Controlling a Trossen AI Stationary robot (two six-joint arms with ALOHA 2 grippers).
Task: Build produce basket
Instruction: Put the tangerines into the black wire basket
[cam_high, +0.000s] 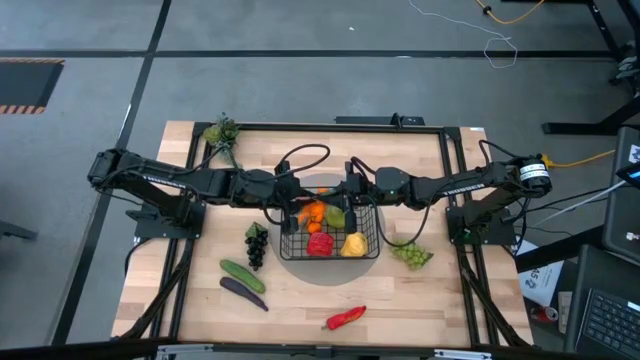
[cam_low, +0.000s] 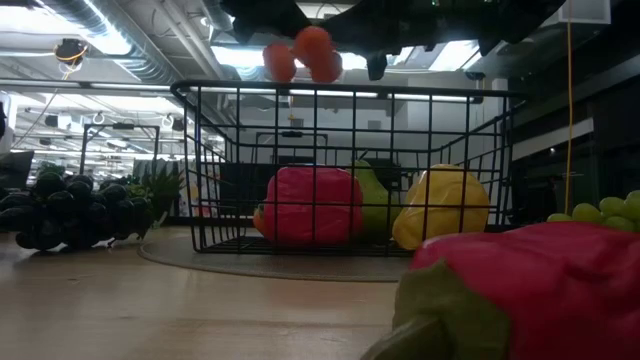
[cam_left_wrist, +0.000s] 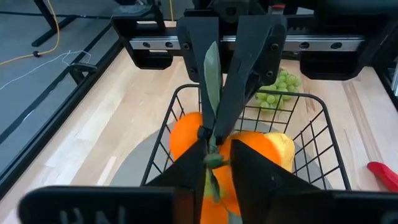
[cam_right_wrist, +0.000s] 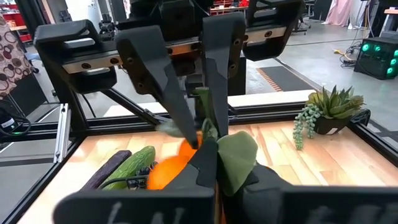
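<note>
The black wire basket (cam_high: 372, 232) sits mid-table and holds a red fruit (cam_low: 312, 205), a green pear (cam_low: 375, 198) and a yellow lemon (cam_low: 445, 205). A cluster of oranges (cam_low: 300, 52) with a green stem and leaves hangs above the basket's far left part. My left gripper (cam_left_wrist: 214, 158) and my right gripper (cam_right_wrist: 208, 152) meet over it from opposite sides, both shut on its greenery. On the table lie dark grapes (cam_high: 257, 243), cucumber (cam_high: 242, 275), eggplant (cam_high: 243, 292), red pepper (cam_high: 345, 318) and green grapes (cam_high: 410, 255). My left gripper pinches the oranges' green stem (cam_left_wrist: 213, 163) between its two fingers, slanting down from the table's left. The oranges (cam_left_wrist: 186, 140) hang below the fingers, lifted clear over the basket. My right gripper pinches the leaves (cam_right_wrist: 236, 155) at the top of the same cluster between its fingers (cam_left_wrist: 239, 93), coming from the table's right and nearly level. The oranges (cam_right_wrist: 171, 171) hang below.
A small potted plant (cam_high: 220, 132) stands at the table's far left corner. A black frame rail (cam_high: 330, 127) runs round the table. The near half of the table holds only the scattered produce; the red pepper (cam_low: 540, 290) lies close to the near edge.
</note>
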